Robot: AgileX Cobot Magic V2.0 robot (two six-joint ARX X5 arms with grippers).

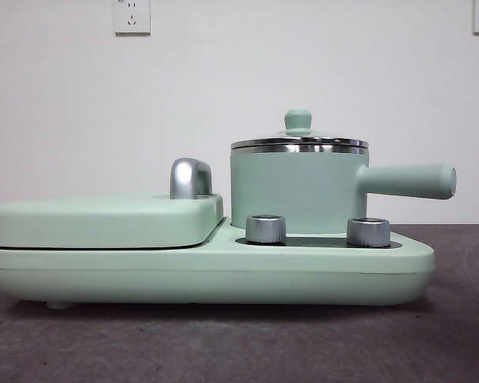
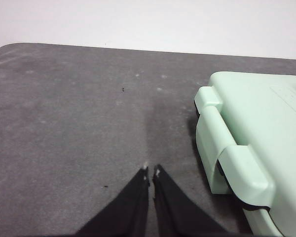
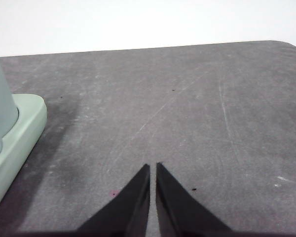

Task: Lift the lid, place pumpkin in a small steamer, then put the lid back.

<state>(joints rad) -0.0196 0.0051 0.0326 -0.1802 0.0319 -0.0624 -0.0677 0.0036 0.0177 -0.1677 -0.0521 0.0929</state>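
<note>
The small steamer (image 1: 295,190), a mint-green pot with a steel rim and a long side handle pointing right, stands on the right half of the mint-green cooker base (image 1: 207,275). The lid (image 1: 298,140) sits on the pot, its mint-green knob on top. The pumpkin is out of view. My left gripper (image 2: 151,171) is shut and empty over the grey table beside the cooker's griddle end (image 2: 251,143). My right gripper (image 3: 153,168) is shut and empty over the table beside the cooker's other end (image 3: 15,133). Neither gripper shows in the front view.
The flat griddle cover (image 1: 104,219) with a chrome handle (image 1: 190,178) fills the cooker's left half. Two chrome dials (image 1: 266,229) sit in front of the pot. Grey table mat (image 3: 187,113) lies to both sides. A white wall with sockets stands behind.
</note>
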